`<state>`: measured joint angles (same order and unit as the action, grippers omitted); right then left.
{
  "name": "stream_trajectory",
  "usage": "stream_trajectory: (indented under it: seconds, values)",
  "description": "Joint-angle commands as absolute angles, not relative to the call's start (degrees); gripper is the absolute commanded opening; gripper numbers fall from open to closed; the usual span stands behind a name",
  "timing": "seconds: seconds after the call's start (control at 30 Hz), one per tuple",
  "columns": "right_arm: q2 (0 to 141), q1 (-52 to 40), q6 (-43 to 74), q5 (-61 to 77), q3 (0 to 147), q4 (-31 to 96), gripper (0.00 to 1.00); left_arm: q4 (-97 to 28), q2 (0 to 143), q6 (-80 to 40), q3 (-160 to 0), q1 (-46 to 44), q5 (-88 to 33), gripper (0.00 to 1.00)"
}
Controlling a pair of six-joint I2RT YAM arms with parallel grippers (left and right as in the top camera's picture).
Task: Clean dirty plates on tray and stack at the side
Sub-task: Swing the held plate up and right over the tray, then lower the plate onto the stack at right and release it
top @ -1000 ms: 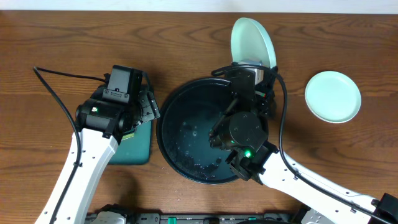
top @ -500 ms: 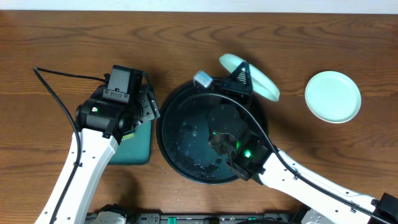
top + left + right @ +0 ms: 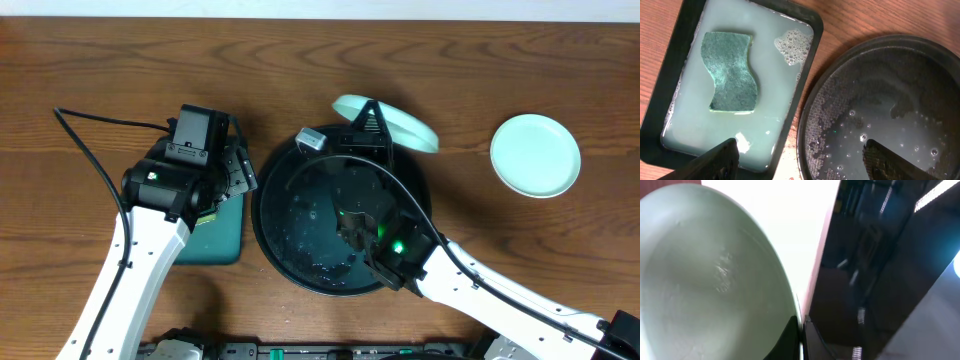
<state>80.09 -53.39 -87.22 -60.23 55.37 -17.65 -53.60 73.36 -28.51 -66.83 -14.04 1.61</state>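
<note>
The left end effector (image 3: 799, 148) is seen spread wide and empty above the sponge (image 3: 730, 72), which lies in a soapy rectangular dish (image 3: 799, 100). The round tray (image 3: 290, 240) at centre is found wet and bare of plates. One green plate (image 3: 410, 130) is pinched at its edge by the right end effector (image 3: 372, 122) and held tilted over the tray's far rim; a smeary patch can be made out on it. A second plate (image 3: 535, 155) lies well apart on the table (image 3: 100, 60) at the right. No third plate is seen, and stacking is judged outstanding.
</note>
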Motion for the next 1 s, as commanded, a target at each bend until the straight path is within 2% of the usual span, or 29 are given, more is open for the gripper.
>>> stream_trajectory:
  seconds: [0.0,0.1,0.5,0.53,0.7,0.97]
  values:
    - [79.53,-53.67,-67.83,-59.94,55.64,-17.76,0.01,-53.74,73.63,-28.77,-66.96,-14.22,1.50,0.80]
    - [79.53,-52.25,-51.03,-60.88,55.66,-16.60,0.01,-53.74,73.63,-28.77,-66.96,-14.22,1.50,0.80]
    - [79.50,-36.84,-4.45,-55.86,55.66,1.48,0.01,-53.71,73.63,-28.77,-66.96,-14.22,1.52,0.80]
    - [79.50,-34.48,2.17,-52.84,55.66,4.86,0.01,-53.71,73.63,-28.77,-66.96,-14.22,1.50,0.80]
    - [79.50,-26.72,19.09,-38.06,55.66,13.21,0.02,-53.71,73.63,-28.77,-66.96,-14.22,1.50,0.80]
    - [79.48,-18.70,25.28,-15.29,55.66,19.16,0.01,-53.71,73.63,-28.77,-66.96,-14.22,1.50,0.80]
